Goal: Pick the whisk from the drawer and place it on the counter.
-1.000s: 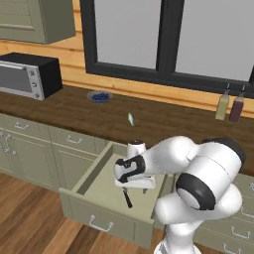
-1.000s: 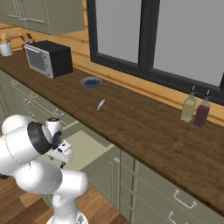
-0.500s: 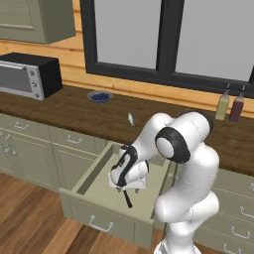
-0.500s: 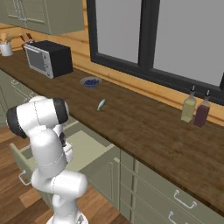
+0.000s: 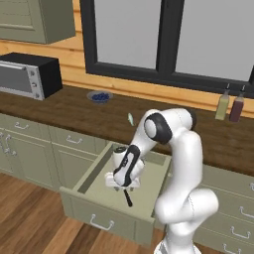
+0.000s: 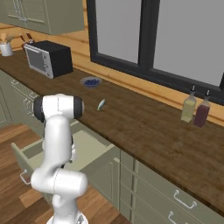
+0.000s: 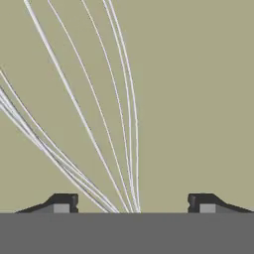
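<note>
The drawer point(image 5: 106, 214) stands pulled out below the counter point(image 5: 89, 115), its pale olive floor point(image 7: 198, 99) close under the hand. In it lies the whisk: its black handle point(image 5: 128, 198) sticks out toward the drawer front, and its silver wires point(image 7: 74, 172) fan across the hand view. My gripper point(image 5: 120, 186) is down inside the drawer on the whisk's head. It is open, and its fingertips point(image 7: 62, 203) stand wide apart with the wires converging between them point(image 7: 131, 203). From the right base view the white arm point(image 6: 59, 131) covers the hand over the drawer point(image 6: 89, 148).
On the counter point(image 6: 144, 127) are a microwave point(image 5: 30, 74) at the left, a blue bowl point(image 5: 100, 96), a small pale green object point(image 5: 130, 119) just behind the drawer, and two bottles point(image 5: 229, 106) at the right. A utensil holder point(image 6: 6, 46) stands far left.
The arm has unfolded from a low crouch to an upright stance, elbow rising. The hand has stayed low in the drawer over the whisk's head.
</note>
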